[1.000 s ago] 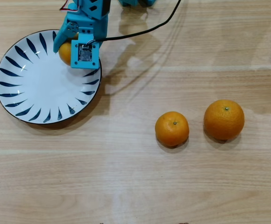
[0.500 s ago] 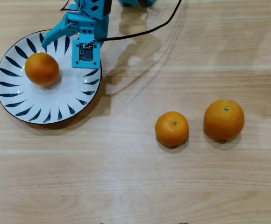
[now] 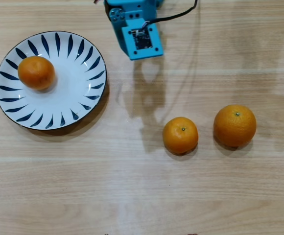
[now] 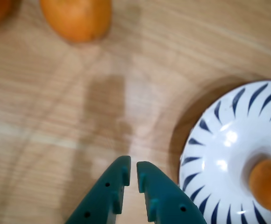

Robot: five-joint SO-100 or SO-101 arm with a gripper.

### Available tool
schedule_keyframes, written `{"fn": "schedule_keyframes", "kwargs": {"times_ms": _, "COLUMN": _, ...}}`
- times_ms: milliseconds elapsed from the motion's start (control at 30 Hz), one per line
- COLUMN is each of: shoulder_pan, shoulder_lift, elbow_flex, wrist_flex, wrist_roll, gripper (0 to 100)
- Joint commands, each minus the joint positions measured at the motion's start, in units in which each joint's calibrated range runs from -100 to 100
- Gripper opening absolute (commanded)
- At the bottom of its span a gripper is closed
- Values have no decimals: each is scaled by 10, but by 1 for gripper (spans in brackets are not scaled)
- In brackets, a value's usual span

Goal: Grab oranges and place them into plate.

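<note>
On the pale wooden table [image 3: 132,196], seen from overhead, we find a round white plate [image 3: 78,105] at the left, its rim ringed with dark blue leaf-shaped strokes. One glossy orange [image 3: 35,72] sits inside it, toward the upper left of the dish. Two more oranges lie on bare wood well to the right, side by side but not touching: a smaller one [image 3: 180,135] and, right of it, a larger one [image 3: 234,125], each showing a tiny green stem dot. The blue arm [image 3: 134,29] reaches in from the top edge, between plate and loose fruit. In the wrist view we see the tool [image 4: 132,171] empty, its two dark teal fingers nearly pressed together with a thin gap, above bare wood just beside the plate's rim.
</note>
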Motion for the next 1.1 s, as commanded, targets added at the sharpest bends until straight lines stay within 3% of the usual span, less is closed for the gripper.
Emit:
{"fn": "schedule_keyframes", "kwargs": {"times_ms": 0, "shoulder_pan": -51, "shoulder_lift": 32, "elbow_flex": -120, "wrist_flex": 8, "wrist_roll": -25, "gripper": 2}}
{"fn": "schedule_keyframes", "kwargs": {"times_ms": 300, "shoulder_pan": -139, "shoulder_lift": 196, "elbow_flex": -230, "wrist_flex": -7, "wrist_roll": -78, "gripper": 2}}
{"fn": "schedule_keyframes", "kwargs": {"times_ms": 500, "shoulder_pan": -173, "shoulder_lift": 294, "elbow_flex": -237, "wrist_flex": -88, "wrist_roll": -101, "gripper": 3}}
{"fn": "schedule_keyframes", "kwargs": {"times_ms": 600, "shoulder_pan": -184, "shoulder_lift": 324, "elbow_flex": -238, "wrist_flex": -121, "wrist_roll": -111, "gripper": 11}}
{"fn": "schedule_keyframes", "kwargs": {"times_ms": 767, "shoulder_pan": -194, "shoulder_lift": 354, "elbow_flex": -261, "wrist_flex": -134, "wrist_roll": -117, "gripper": 39}}
{"fn": "schedule_keyframes", "kwargs": {"times_ms": 1067, "shoulder_pan": -192, "shoulder_lift": 403, "elbow_flex": -323, "wrist_flex": -134, "wrist_roll": -117, "gripper": 40}}
